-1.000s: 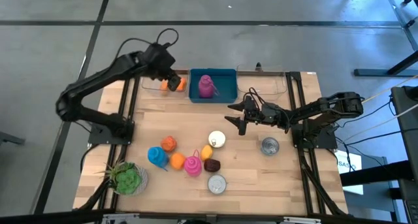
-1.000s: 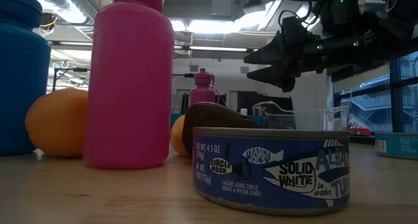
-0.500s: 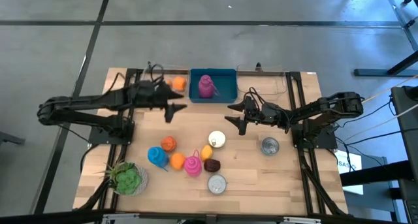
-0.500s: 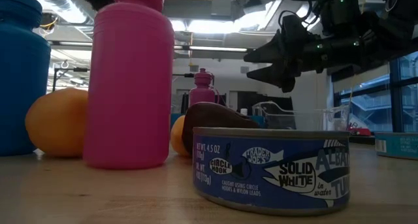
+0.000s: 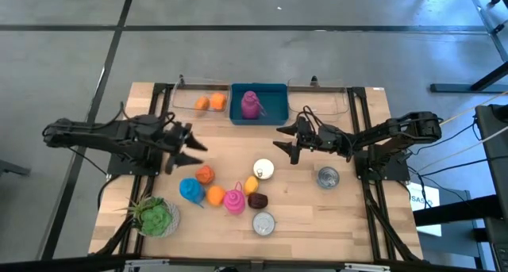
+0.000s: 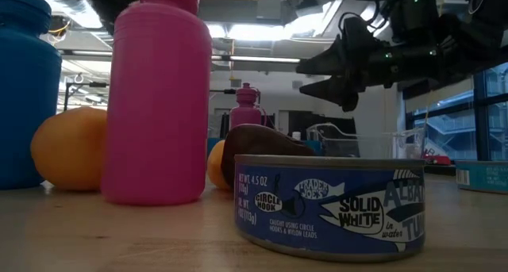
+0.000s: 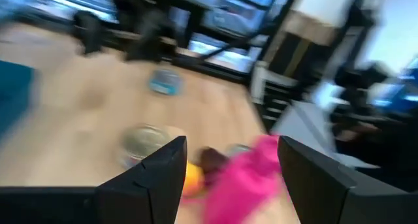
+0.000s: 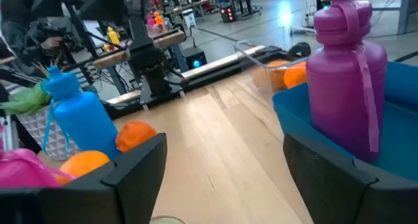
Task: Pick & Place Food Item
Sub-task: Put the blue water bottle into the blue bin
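Note:
Two orange food items (image 5: 202,103) (image 5: 217,101) lie in a clear tray at the table's far edge, next to a blue bin (image 5: 275,93) holding a pink bottle (image 5: 251,104). My left gripper (image 5: 198,151) hangs open and empty at the table's left, just far-left of an orange fruit (image 5: 205,174). Its wrist view shows it as the left gripper (image 7: 228,178), with a pink bottle (image 7: 245,175) ahead. My right gripper (image 5: 287,143) stands open and empty above mid-table, beyond a tin (image 5: 263,170). The right gripper (image 6: 305,76) also shows in the low view.
Near the front stand a blue bottle (image 5: 190,190), an orange (image 5: 215,195), a pink bottle (image 5: 234,201), a brown item (image 5: 257,200), a yellow-orange item (image 5: 251,185), a tuna tin (image 5: 263,223) and a green plant (image 5: 155,216). Another tin (image 5: 328,177) lies right.
My left gripper has drawn back from the clear tray toward the table's left and near edge, tipping from pointing down to about level. The two orange items stay in the tray.

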